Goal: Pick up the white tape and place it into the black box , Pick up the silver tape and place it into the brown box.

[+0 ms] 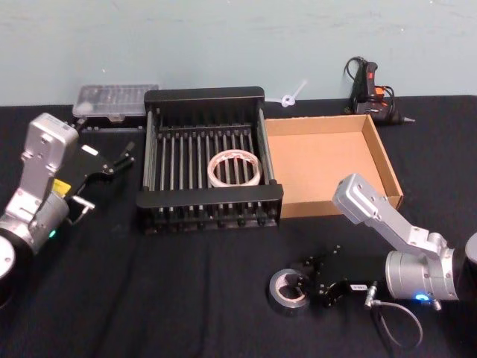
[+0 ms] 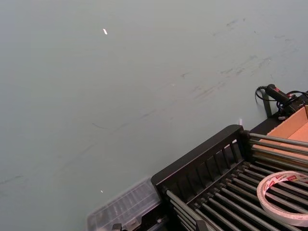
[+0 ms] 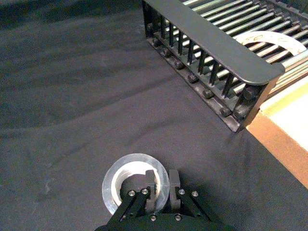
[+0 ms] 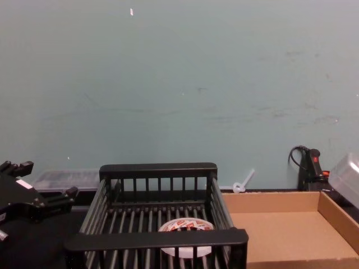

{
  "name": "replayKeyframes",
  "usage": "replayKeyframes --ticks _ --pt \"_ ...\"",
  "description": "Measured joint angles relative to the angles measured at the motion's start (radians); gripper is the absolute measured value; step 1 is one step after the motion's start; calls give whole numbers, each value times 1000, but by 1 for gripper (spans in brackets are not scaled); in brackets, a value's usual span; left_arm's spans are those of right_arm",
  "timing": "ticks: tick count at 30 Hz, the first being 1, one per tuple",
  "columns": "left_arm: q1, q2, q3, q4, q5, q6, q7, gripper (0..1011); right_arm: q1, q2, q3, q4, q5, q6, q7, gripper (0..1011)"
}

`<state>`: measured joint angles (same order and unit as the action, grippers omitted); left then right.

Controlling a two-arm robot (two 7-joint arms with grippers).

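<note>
The white tape (image 1: 235,168) lies flat on the ribbed bottom of the black box (image 1: 210,98), right of its middle; it also shows as the white tape (image 4: 185,227) and the white tape (image 2: 287,195). To the right of that box stands the brown box (image 1: 378,153), with nothing in it. On the black cloth in front lies the silver tape (image 1: 288,291). My right gripper (image 1: 307,286) is low at its right side. In the right wrist view the fingers (image 3: 153,186) pinch the near wall of the silver tape (image 3: 126,179). My left gripper (image 1: 104,181) hangs open, left of the black box.
A clear plastic case (image 1: 115,101) sits behind the black box's left corner. A black glue gun (image 1: 369,86) and a small white plastic piece (image 1: 292,95) lie at the back by the wall. Black cloth covers the table.
</note>
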<state>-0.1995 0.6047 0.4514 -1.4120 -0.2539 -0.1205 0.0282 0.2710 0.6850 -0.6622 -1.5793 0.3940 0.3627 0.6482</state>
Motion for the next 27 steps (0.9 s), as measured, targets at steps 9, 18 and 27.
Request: replayKeyframes --ticks 9,18,27 --pt "0 0 0 0 0 0 0 1001 -3 1 4 -2 -1 -4 -3 177" --pt "0 0 0 0 0 0 0 1001 -34 12 64 -18 51 -40 -25 177" --pt "0 0 0 0 0 0 0 1001 -51 24 155 -29 88 -70 -104 176"
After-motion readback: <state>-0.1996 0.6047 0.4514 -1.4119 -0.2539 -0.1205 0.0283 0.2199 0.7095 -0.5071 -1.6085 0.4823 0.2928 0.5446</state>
